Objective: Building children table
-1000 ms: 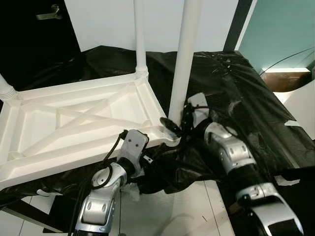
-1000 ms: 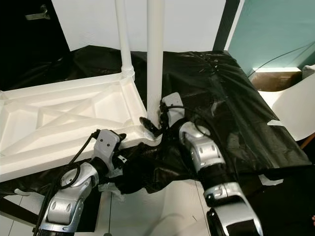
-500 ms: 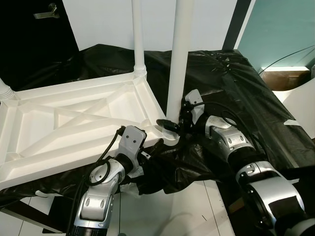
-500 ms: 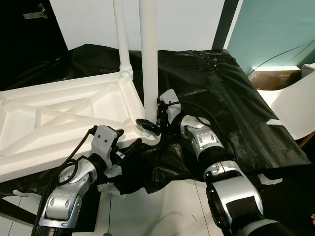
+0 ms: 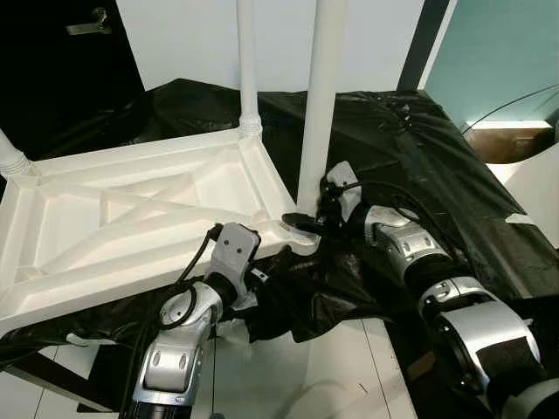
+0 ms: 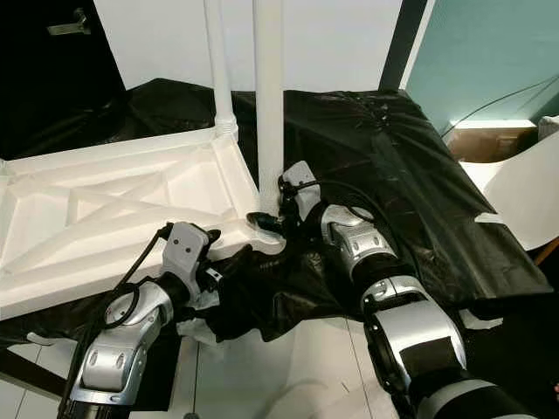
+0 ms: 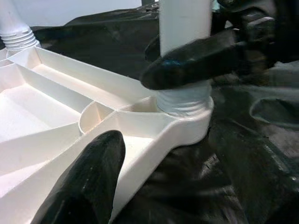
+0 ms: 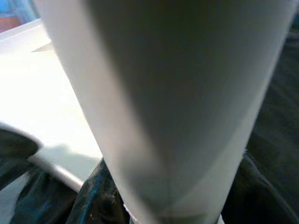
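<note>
Two grippers are working at frame centre: the right gripper (image 5: 307,220) is pinching the white leg (image 5: 321,105) at its socket in the upturned tabletop (image 5: 131,229); the left gripper (image 7: 100,163) is resting spread at the tabletop's edge.

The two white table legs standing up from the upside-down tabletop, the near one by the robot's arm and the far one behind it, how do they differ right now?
The near leg has the right claw closed around its base; the far leg stands free of any claw. The near leg sits at the tabletop's corner closest to the robot and looks thicker from the head camera; the far leg rises from the back corner and looks thinner. Both are white, upright, and seated in ribbed corner sockets.
</note>
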You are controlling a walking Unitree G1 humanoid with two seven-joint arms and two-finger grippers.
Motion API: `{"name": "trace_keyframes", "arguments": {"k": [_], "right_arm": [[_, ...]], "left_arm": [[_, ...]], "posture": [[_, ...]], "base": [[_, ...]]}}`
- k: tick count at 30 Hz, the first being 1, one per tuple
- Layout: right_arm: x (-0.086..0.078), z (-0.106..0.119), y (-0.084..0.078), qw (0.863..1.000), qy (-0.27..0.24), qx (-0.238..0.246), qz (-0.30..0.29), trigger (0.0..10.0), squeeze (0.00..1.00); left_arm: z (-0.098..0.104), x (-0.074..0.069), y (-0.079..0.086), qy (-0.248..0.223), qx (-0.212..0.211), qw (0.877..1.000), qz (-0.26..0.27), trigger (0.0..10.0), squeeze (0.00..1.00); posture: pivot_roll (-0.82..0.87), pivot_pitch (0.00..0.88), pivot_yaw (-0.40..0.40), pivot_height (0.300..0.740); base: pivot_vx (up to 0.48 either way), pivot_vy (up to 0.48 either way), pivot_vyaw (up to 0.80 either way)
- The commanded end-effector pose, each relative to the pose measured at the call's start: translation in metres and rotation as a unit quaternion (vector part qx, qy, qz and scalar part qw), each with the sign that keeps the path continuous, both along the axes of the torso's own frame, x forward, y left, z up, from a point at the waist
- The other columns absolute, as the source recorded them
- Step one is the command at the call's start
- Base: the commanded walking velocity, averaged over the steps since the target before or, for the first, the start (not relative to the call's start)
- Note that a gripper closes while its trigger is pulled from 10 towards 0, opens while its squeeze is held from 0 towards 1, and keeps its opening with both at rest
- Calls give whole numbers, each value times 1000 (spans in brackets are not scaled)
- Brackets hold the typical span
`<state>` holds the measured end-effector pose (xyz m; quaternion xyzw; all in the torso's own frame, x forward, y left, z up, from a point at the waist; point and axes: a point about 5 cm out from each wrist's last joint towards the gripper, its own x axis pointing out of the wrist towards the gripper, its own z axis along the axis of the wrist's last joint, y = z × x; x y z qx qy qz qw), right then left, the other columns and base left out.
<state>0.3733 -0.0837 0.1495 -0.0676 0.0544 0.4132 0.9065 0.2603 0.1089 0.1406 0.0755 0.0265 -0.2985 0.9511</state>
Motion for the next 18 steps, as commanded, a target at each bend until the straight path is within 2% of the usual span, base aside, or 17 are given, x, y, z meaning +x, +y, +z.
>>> {"name": "trace_keyframes", "arguments": {"k": [1, 3, 4, 8, 12, 18], "right_arm": [[-2, -11, 0, 999, 29, 0, -39, 0, 0], [-4, -15, 5, 997, 42, 7, -60, 0, 0], [-12, -21, 14, 994, 40, 13, -97, 0, 0], [-19, -25, 20, 990, 38, 19, -131, 0, 0], [-31, -28, 22, 971, 35, 51, -233, 0, 0], [-39, -29, 27, 958, 48, 73, -272, 0, 0]], "left_arm": [[-2, 1, 2, 2, 3, 999, 38, 10000, 0], [-3, 0, 1, 3, 3, 999, 35, 10000, 0], [-4, -1, 0, 5, 3, 999, 31, 10000, 0], [-4, -2, -1, 7, 4, 1000, 28, 10000, 0], [-5, -3, -2, 11, 5, 1000, 23, 10000, 0], [-7, -4, -3, 14, 4, 1000, 18, 10000, 0]], "posture": [[134, 0, -80, 740], [132, 0, -81, 740], [132, 0, -77, 740], [131, 0, -76, 740], [129, 0, -73, 740], [122, 0, -68, 740]], "base": [[0, 0, 0], [0, 0, 0], [0, 0, 0], [0, 0, 0], [0, 0, 0], [0, 0, 0]]}}
